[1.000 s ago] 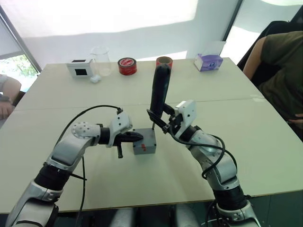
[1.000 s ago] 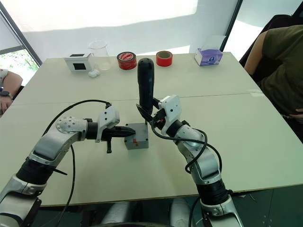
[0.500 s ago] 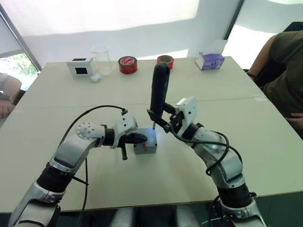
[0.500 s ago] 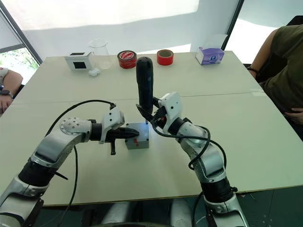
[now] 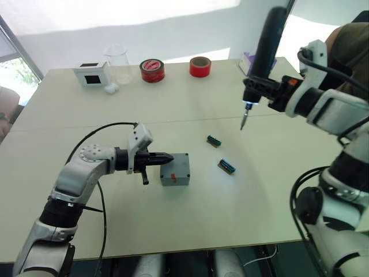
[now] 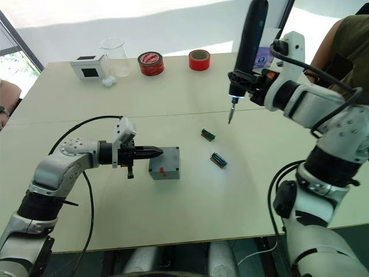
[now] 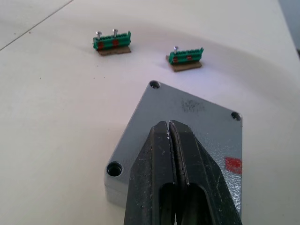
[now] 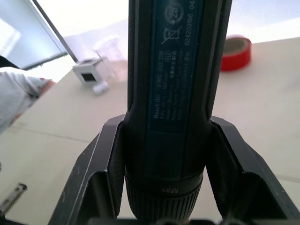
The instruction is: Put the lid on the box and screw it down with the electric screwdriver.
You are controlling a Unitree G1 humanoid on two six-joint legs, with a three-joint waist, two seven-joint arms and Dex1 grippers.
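Observation:
The grey box (image 5: 175,171) with a red mark on its front stands mid-table. The flat grey lid (image 7: 192,117) sits on top of it, with corner screw holes showing. My left gripper (image 5: 162,157) is shut and empty, its black fingertips (image 7: 161,136) lying over the lid's left part. High at the right, my right gripper (image 5: 260,92) is shut on the black electric screwdriver (image 5: 266,49), which is upright. Its lit bit (image 5: 244,120) points down, well above the table and to the right of the box. The black fingers (image 8: 98,159) clamp the tool's barrel (image 8: 173,70).
Two green terminal blocks (image 5: 214,139) (image 5: 226,166) lie right of the box. Along the far edge stand a white box with black window (image 5: 92,74), a glass beaker (image 5: 117,62), two red tape rolls (image 5: 152,70) (image 5: 200,66) and a purple tissue box (image 6: 263,58). A person (image 5: 353,43) sits at the right.
My right arm has lifted the screwdriver off the box, up and to the right, uncovering the two green blocks. The left gripper stays shut at the box. The camera has shifted.

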